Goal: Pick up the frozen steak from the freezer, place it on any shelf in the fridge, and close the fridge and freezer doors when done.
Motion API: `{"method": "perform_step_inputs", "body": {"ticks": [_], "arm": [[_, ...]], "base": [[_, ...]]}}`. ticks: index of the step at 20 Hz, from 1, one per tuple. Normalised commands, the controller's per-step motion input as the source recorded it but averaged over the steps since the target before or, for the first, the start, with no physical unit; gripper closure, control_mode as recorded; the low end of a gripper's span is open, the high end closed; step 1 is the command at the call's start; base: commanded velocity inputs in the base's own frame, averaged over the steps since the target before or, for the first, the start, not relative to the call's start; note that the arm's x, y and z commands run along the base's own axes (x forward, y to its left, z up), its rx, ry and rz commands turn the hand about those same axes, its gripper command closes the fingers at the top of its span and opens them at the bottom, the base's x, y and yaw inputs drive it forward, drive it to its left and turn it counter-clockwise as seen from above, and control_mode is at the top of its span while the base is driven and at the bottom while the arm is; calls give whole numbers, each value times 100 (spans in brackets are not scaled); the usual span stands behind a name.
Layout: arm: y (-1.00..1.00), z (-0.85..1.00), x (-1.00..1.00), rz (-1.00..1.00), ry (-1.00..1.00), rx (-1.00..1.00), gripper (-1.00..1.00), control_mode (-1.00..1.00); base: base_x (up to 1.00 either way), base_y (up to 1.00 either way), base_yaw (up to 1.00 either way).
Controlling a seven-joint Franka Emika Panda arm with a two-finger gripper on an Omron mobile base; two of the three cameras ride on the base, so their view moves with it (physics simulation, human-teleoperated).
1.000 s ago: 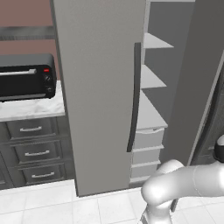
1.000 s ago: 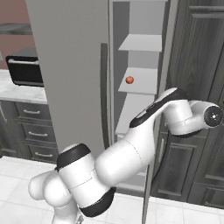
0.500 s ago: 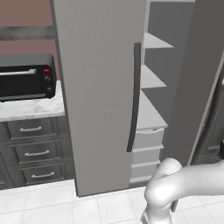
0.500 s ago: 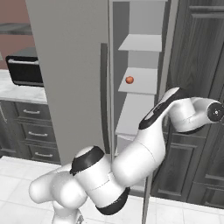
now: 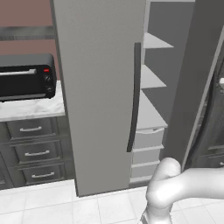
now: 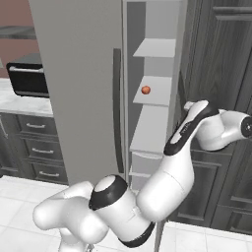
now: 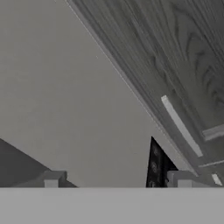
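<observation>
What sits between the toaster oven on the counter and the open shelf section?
In the left base view, a closed grey door with its long dark handle stands between the toaster oven and the shelves.

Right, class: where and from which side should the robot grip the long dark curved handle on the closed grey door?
Take the long dark curved vertical handle at mid-height, approaching the flat grey closed door from the front, fingers either side. It stands upright and appears to bow off the door there, leaving room behind.
</observation>
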Motion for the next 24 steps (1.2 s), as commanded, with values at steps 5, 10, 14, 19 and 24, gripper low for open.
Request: {"method": "perform_step_inputs", "body": {"ticks": [5,10,14,19,24], "arm": [[100,9,16,19,0,9,-100,-100],[100,14,45,8,0,10,-100,-100],[100,15,59,0,0,9,-100,-100],[99,15,67,0,0,10,-100,-100],[89,22,74,-4,0,9,-100,-100]], "base": [[0,0,0],[0,0,0],[0,0,0],[0,0,0],[0,0,0]]}}
